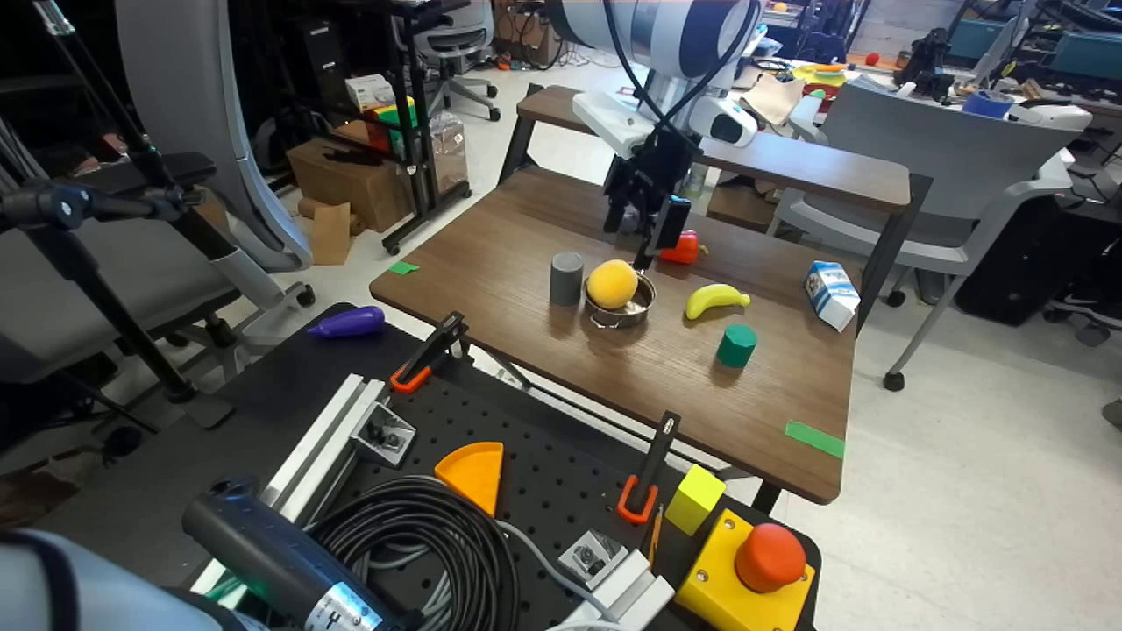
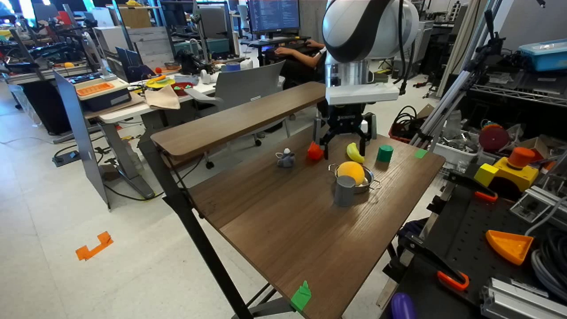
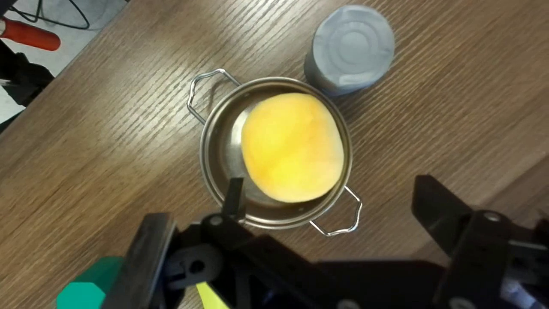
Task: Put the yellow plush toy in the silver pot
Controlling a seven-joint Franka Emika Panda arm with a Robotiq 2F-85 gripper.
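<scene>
The yellow plush toy (image 1: 612,284) sits inside the silver pot (image 1: 619,319) on the brown table. In the wrist view the toy (image 3: 293,148) rests toward one side of the pot (image 3: 226,161), with bare pot floor on the other side. Both also show in an exterior view, the toy (image 2: 351,171) and the pot (image 2: 366,188), partly behind the grey cup. My gripper (image 3: 331,186) is open, with its fingers wide apart and nothing between them. In both exterior views the gripper (image 2: 344,150) (image 1: 628,241) is above the table beside the pot, apart from the toy.
The dark grey cup (image 3: 356,47) stands close beside the pot. A yellow banana (image 1: 717,300), a green block (image 1: 736,345), a red pepper (image 1: 684,249) and a milk carton (image 1: 831,294) lie around. A small grey plush (image 2: 286,158) sits near the raised shelf (image 2: 243,119).
</scene>
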